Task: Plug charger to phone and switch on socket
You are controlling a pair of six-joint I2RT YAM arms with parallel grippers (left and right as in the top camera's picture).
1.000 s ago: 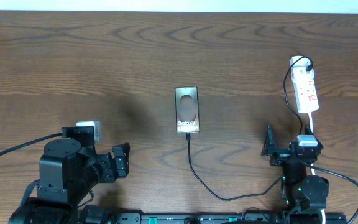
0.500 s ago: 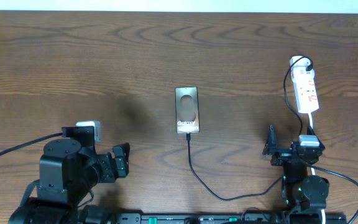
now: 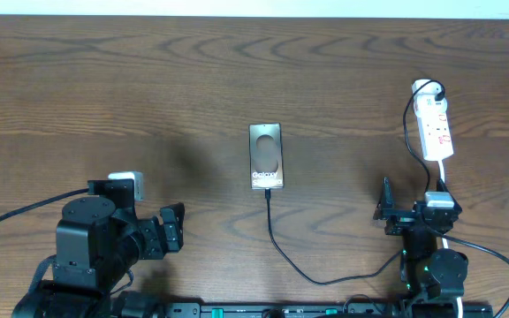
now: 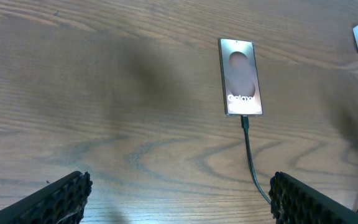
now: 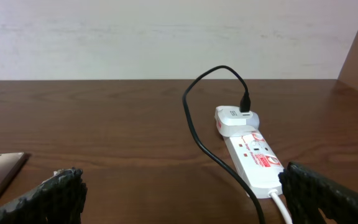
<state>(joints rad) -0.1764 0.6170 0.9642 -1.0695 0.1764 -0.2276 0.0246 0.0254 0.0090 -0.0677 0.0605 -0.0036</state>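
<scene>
The phone (image 3: 266,156) lies flat mid-table, and shows in the left wrist view (image 4: 241,76). The charger cable (image 3: 281,247) has its connector tip in the phone's near end, loops toward the right arm and rises to a white adapter in the far end of the socket (image 3: 435,130). In the right wrist view the socket (image 5: 253,160) lies just ahead, with the cable (image 5: 194,127) arching over it. My left gripper (image 4: 179,202) is open and empty, raised at the front left. My right gripper (image 5: 185,193) is open and empty, just in front of the socket's near end.
The socket's white cord (image 3: 444,181) runs back along the right arm. The table's far edge meets a pale wall (image 5: 166,37). A small white and grey block (image 3: 131,183) sits on the left arm.
</scene>
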